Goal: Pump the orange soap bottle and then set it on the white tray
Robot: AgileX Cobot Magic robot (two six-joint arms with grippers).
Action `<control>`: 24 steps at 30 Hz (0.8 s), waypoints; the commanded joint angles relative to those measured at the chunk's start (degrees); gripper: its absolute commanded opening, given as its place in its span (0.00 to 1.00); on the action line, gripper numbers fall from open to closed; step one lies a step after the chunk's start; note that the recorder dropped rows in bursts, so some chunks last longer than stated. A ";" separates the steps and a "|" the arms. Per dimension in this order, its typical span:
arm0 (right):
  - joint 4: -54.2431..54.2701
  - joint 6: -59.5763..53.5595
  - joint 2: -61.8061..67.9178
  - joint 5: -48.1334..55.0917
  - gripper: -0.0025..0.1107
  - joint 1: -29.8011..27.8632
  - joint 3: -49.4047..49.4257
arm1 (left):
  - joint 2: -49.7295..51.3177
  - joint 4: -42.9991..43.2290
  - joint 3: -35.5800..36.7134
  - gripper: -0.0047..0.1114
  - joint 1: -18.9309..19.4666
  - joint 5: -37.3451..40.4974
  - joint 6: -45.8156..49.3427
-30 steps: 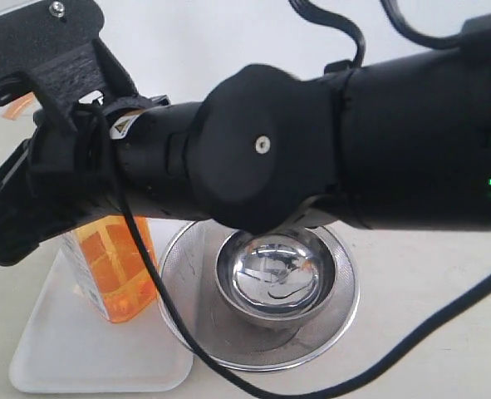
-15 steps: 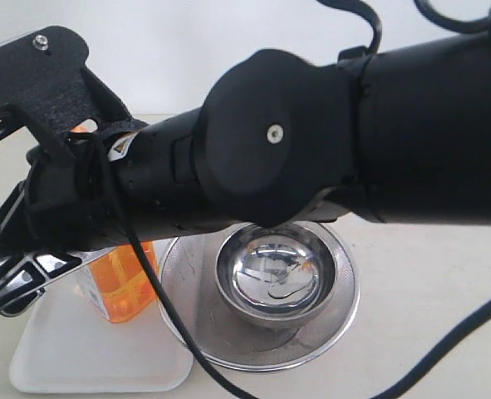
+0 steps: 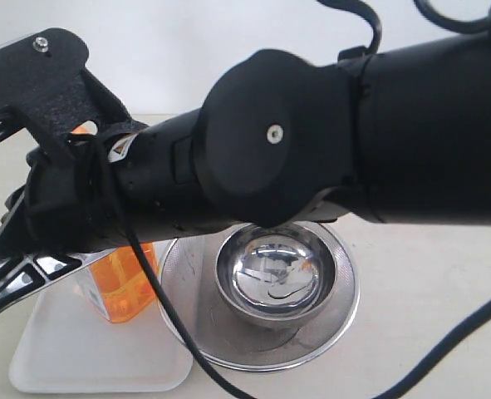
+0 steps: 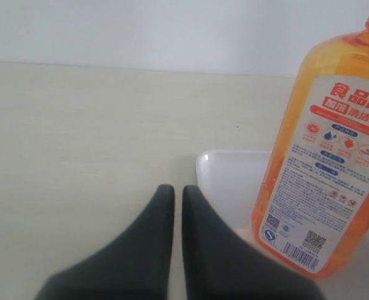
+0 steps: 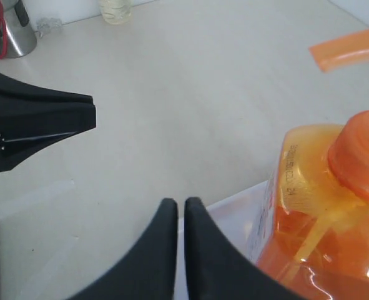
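Note:
The orange soap bottle (image 3: 122, 284) stands upright on the white tray (image 3: 71, 353), its upper half hidden behind my right arm in the exterior view. My right gripper (image 5: 179, 204) is shut on nothing, just beside the bottle (image 5: 334, 212) and above the tray's edge (image 5: 234, 203). The orange pump spout (image 5: 346, 53) sticks out past the bottle's shoulder. Well above the table, my left gripper (image 4: 173, 190) is shut and empty, by the tray's corner (image 4: 225, 172), with the labelled bottle (image 4: 324, 162) to one side.
A round steel mesh strainer (image 3: 328, 328) holding a shiny steel bowl (image 3: 270, 278) sits right beside the tray. My right arm (image 3: 311, 141) crosses most of the exterior view. A steel cup (image 5: 12, 34) and a small jar (image 5: 115, 9) stand far off.
My right arm has dropped a little, and its jaws, spread wide half a second ago, have closed on nothing. The bottle has stayed standing on the tray.

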 commanded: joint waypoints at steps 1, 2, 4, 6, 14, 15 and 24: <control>-1.14 -0.68 -0.63 0.11 0.02 -0.21 -0.28 | -0.09 0.00 0.20 0.08 -0.08 -0.61 -0.51; -1.29 -1.30 -0.90 -0.04 0.02 -0.21 -0.28 | -0.09 0.00 0.20 0.08 -0.08 -0.61 -0.51; -2.30 -1.83 -1.15 -0.73 0.02 -0.21 -0.28 | -0.09 0.00 0.20 0.08 -0.08 -0.61 -0.51; -3.44 -1.83 -1.37 -1.54 0.02 -0.53 -0.28 | -0.09 0.00 0.20 0.08 -0.08 -0.61 -0.51; -3.58 0.89 -3.94 3.31 0.02 -8.23 -0.28 | -0.09 0.00 0.20 0.08 -0.08 -0.61 -0.51; -3.58 0.89 -4.52 4.18 0.02 -9.47 -0.28 | -0.09 0.00 0.20 0.08 -0.08 -0.61 -0.51; -3.58 0.89 -5.04 6.77 0.02 -17.77 -0.28 | -0.09 0.00 0.20 0.08 -0.08 -0.61 -0.51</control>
